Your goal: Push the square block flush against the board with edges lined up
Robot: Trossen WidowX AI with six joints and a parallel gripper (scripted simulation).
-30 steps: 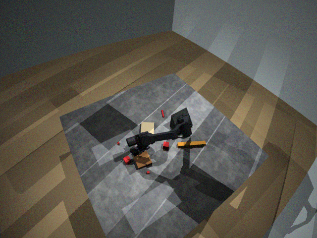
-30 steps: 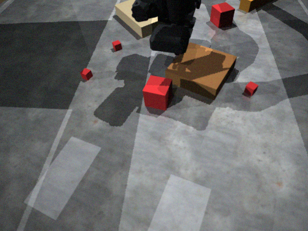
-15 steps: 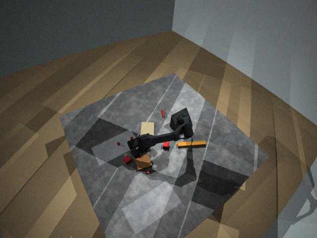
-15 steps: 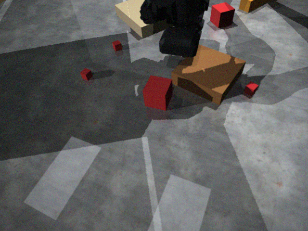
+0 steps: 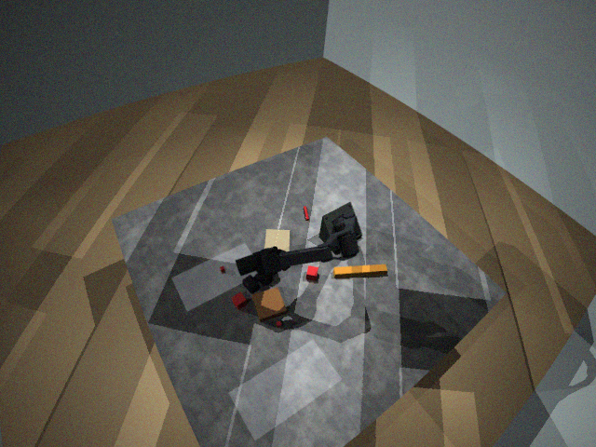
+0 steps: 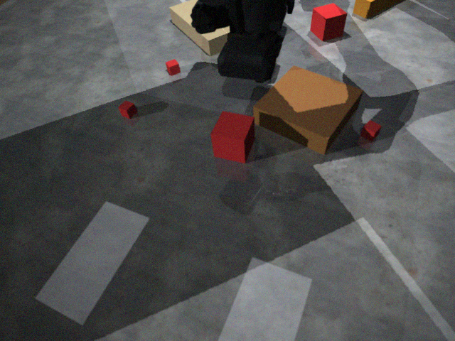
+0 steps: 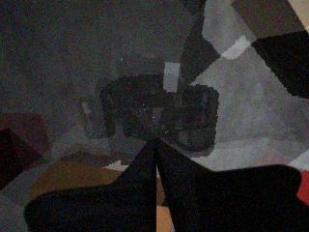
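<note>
The brown square block (image 5: 269, 302) (image 6: 312, 91) (image 7: 72, 178) lies on the grey mat, turned at an angle. The cream slab (image 5: 277, 238) (image 6: 193, 27) (image 7: 302, 7), which looks like the board, lies apart from it, beyond the arm; the arm hides part of it. A strip of mat shows between the two. My gripper (image 7: 154, 143) is shut and empty. In the wrist view its fingertips point up, with the block behind them at the lower edge. The top and exterior views do not show the fingertips clearly, and I cannot tell whether they touch the block.
A red cube (image 5: 238, 301) (image 6: 232, 136) stands close by the block's left corner. Another red cube (image 5: 312, 273) (image 6: 328, 23) and a yellow bar (image 5: 359, 271) (image 6: 376, 6) lie right of the arm. Small red cubes (image 6: 127, 109) (image 6: 172, 67) (image 6: 371, 130) lie around. A red stick (image 5: 305, 212) lies farther back.
</note>
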